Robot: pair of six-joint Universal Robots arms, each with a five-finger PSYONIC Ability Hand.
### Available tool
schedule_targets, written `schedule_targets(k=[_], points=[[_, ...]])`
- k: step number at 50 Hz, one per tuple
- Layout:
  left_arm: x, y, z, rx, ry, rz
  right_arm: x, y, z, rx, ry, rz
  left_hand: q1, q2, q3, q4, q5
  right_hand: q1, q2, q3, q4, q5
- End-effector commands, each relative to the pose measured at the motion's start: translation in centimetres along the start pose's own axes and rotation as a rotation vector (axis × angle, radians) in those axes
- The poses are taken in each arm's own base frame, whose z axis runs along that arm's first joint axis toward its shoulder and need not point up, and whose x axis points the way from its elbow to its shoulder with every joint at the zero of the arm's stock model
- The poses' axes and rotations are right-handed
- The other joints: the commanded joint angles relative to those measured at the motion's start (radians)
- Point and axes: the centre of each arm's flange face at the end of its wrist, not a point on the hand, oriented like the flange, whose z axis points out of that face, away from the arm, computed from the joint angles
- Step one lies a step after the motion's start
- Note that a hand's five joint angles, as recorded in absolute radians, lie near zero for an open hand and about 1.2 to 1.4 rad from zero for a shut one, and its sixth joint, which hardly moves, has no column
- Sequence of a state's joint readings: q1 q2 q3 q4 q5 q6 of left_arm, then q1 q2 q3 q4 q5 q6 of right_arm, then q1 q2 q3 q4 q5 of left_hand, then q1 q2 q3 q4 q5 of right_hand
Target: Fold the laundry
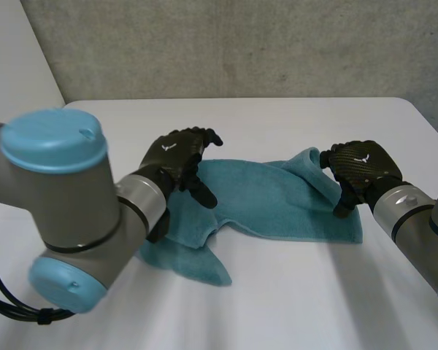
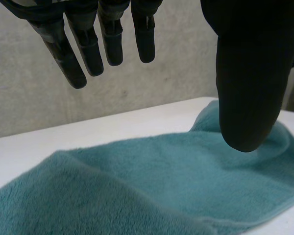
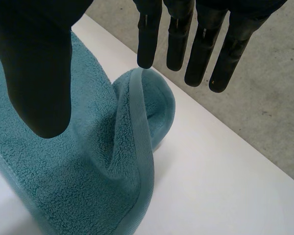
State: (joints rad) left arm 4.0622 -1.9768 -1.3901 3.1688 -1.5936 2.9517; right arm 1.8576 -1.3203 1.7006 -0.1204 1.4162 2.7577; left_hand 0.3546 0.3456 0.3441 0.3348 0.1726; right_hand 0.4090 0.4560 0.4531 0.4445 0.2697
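The left hand (image 1: 177, 162) hovers over the left end of the towel (image 1: 270, 197). Its fingers (image 2: 112, 44) are straight and spread from the thumb (image 2: 250, 73), gripping nothing. In the left wrist view the towel (image 2: 152, 186) lies flat below the palm, clear of the fingertips.

The right hand (image 1: 363, 169) is over the towel's right end, with its fingers pointing nearly level across the cloth. In the right wrist view its fingers (image 3: 179, 34) are straight and well apart from the thumb (image 3: 36, 63), so nothing is pinched. A raised fold of the towel (image 3: 73, 181) stands just under the fingertips. One fingertip is at the hemmed edge of that fold, but I cannot tell whether it touches.

The towel is teal and fluffy and lies on a white table (image 1: 292, 292). A grey concrete wall (image 1: 241, 44) stands behind the table.

The towel's long axis runs across the table from one hand to the other. Its left end bunches into a flap that points toward the robot. Its far right corner is curled upward.
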Motion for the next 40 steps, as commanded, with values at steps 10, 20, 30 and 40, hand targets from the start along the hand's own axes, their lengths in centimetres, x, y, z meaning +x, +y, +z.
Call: schedule_targets(k=[10, 20, 30, 40], points=[[3.3, 6.4, -1.9, -0.118, -0.036, 0.078, -0.2, 0.4, -0.1, -0.014, -0.008, 0.002, 0.044, 0.053, 0.054, 0.064, 0.051, 0.055, 0.008, 0.011, 0.019, 0.019], [2.1, 6.9, 0.0, -0.037, -0.102, 0.277, -0.6, 0.5, -0.2, -0.019, -0.028, 0.011, 0.053, 0.062, 0.063, 0.072, 0.06, 0.058, 0.011, 0.014, 0.022, 0.022], [-3.1, 8.1, 3.1, -0.05, -0.245, 0.429, -0.9, 0.6, -0.4, -0.025, -0.035, 0.015, 0.237, 0.246, 0.247, 0.257, 0.244, 0.061, 0.014, 0.016, 0.025, 0.025], [-5.2, 5.8, 2.4, -0.015, -0.303, 0.415, -0.7, 0.7, -0.4, -0.031, -0.025, 0.029, 1.042, 1.051, 1.052, 1.061, 1.049, 0.061, 0.014, 0.016, 0.025, 0.025]])
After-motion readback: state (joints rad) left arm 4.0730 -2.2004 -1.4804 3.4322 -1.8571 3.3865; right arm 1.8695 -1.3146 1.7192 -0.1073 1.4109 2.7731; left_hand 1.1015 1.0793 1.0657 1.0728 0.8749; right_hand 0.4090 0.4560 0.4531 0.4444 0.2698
